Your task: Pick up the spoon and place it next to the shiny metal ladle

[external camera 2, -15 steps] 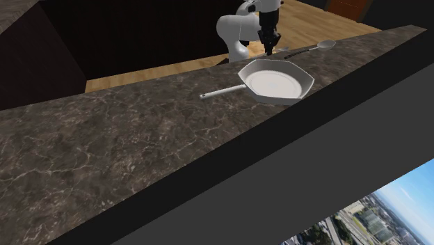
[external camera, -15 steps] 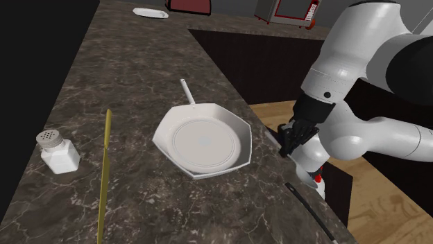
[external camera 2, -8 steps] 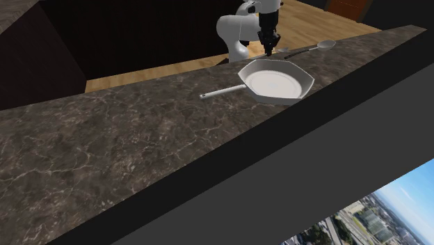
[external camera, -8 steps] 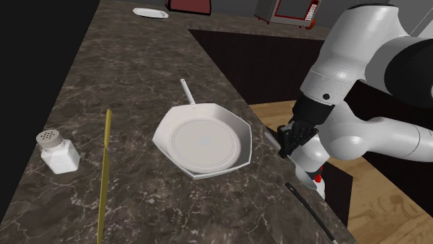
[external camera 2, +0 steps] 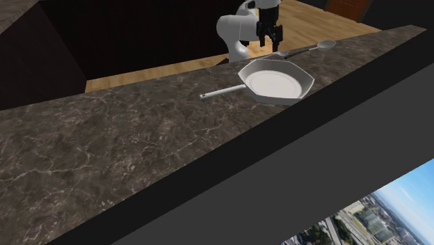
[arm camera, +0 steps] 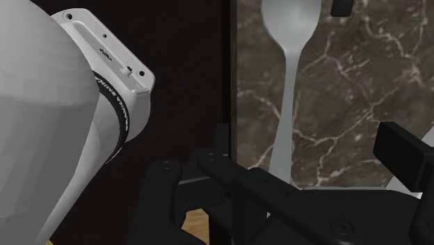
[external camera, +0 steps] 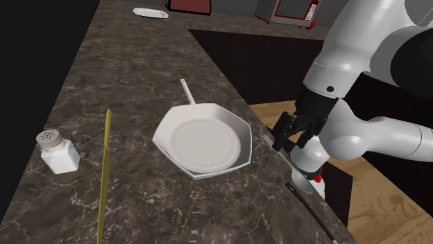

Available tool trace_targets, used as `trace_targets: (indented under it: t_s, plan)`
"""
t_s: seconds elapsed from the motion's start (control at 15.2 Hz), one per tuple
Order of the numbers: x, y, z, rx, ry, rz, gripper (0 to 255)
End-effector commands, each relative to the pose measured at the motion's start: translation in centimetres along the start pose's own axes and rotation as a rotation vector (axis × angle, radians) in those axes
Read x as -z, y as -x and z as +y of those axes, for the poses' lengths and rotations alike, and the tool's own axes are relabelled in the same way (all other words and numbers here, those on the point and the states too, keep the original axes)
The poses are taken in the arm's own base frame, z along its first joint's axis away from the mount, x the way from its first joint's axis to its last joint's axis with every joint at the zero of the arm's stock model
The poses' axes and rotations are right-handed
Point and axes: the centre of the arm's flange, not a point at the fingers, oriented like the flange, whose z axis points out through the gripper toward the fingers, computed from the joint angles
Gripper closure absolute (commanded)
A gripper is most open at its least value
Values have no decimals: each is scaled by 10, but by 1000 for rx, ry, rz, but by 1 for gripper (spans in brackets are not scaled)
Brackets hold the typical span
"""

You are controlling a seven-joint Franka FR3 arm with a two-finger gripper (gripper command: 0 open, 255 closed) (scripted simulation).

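Over the spoon (arm camera: 286,90), the gripper (external camera: 288,141) is spread after letting it go beside the ladle; only backing away is needed

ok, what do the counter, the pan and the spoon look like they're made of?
Counter: dark stone, marble-like, going by its pale veins. Pan: plain matte white with no texture, so its material is open. Spoon: smooth light grey with a soft sheen, possibly metal.
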Motion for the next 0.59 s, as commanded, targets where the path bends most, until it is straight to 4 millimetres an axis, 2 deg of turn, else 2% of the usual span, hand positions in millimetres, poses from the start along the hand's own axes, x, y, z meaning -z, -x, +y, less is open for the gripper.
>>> trace_targets:
  t_s: [0.0,0.07,0.53]
  plan:
    - [23,0,2,-1,0,1,0]
    - [34,0,2,-1,0,1,0]
    - [34,0,2,-1,0,1,0]
